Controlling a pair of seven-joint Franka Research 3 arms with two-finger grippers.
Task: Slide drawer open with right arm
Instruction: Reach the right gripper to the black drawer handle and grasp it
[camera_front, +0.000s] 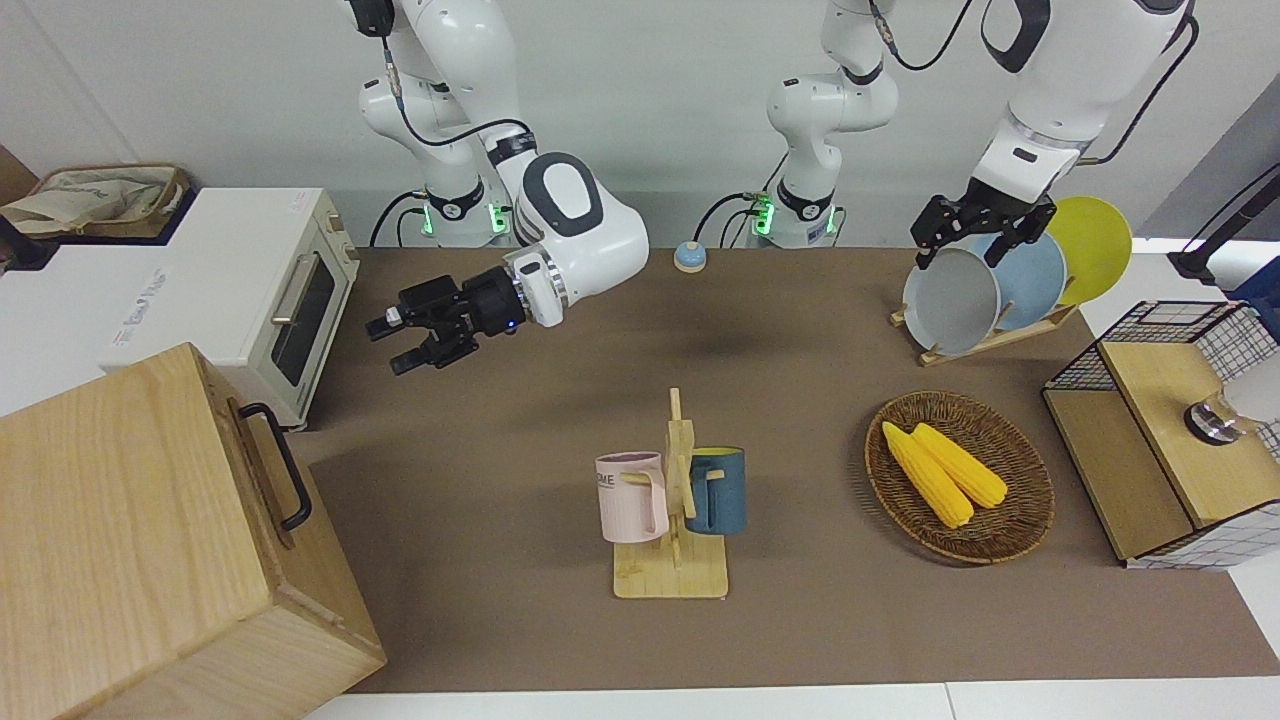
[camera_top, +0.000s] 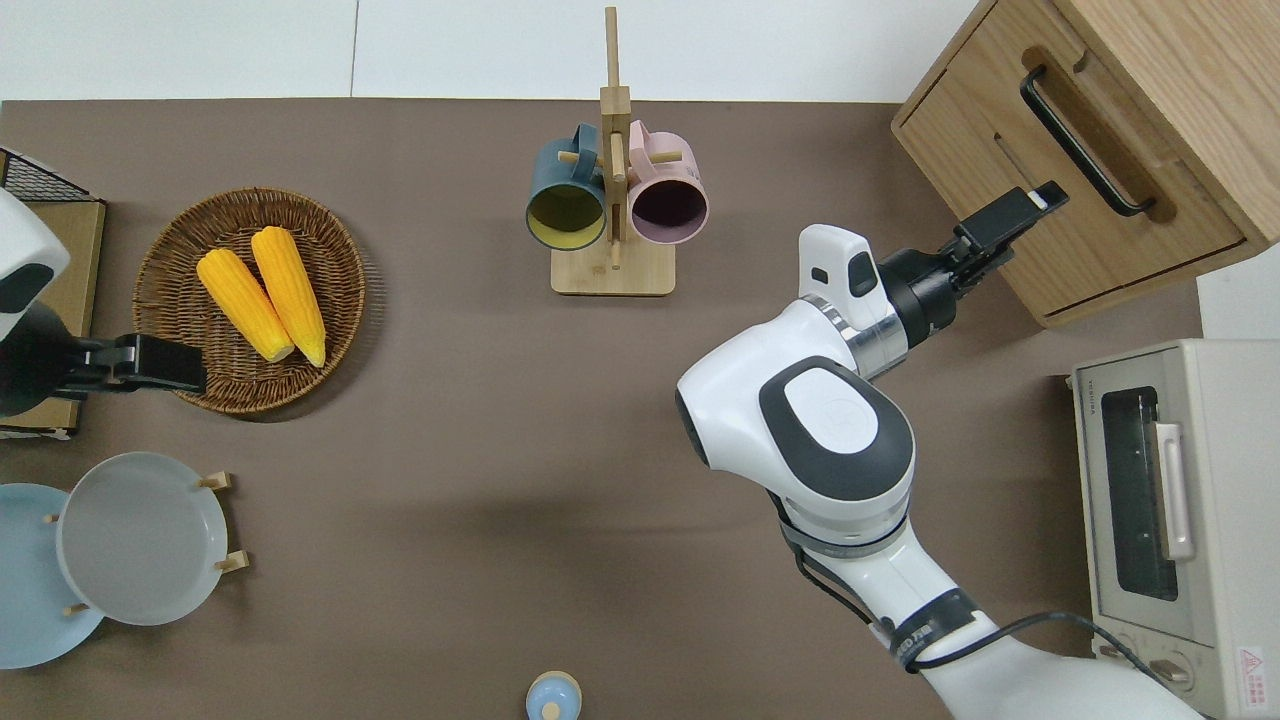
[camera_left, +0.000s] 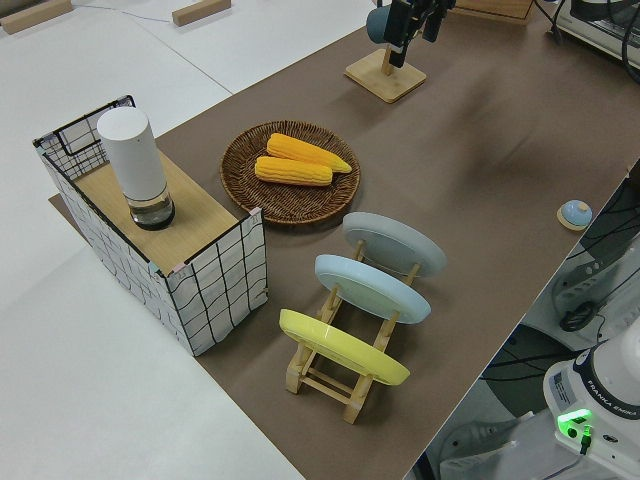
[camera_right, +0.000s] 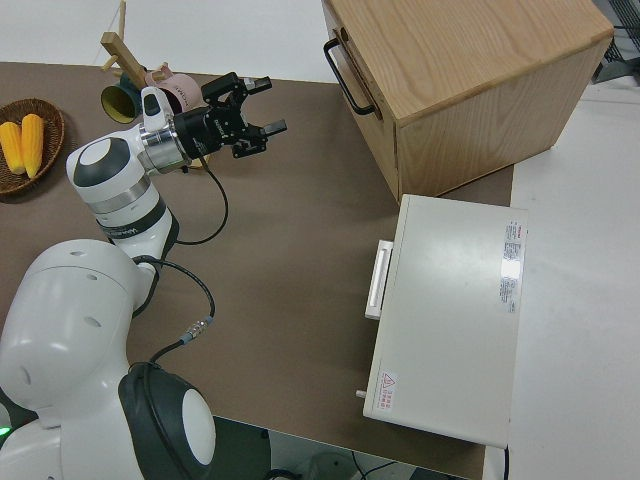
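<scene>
at the right arm's end of the table, my right gripper (camera_front: 400, 341) hangs short of the drawer (camera_top: 1075, 185).

from here i see the pale-wood cabinet (camera_front: 120, 520) farther from the robots than the white toaster oven (camera_front: 255, 300), its drawer shut flush; the black bar handle (camera_front: 283, 463) is untouched (nothing in the fingers, which are spread apart, pointing at the drawer front). my left arm is parked.
</scene>
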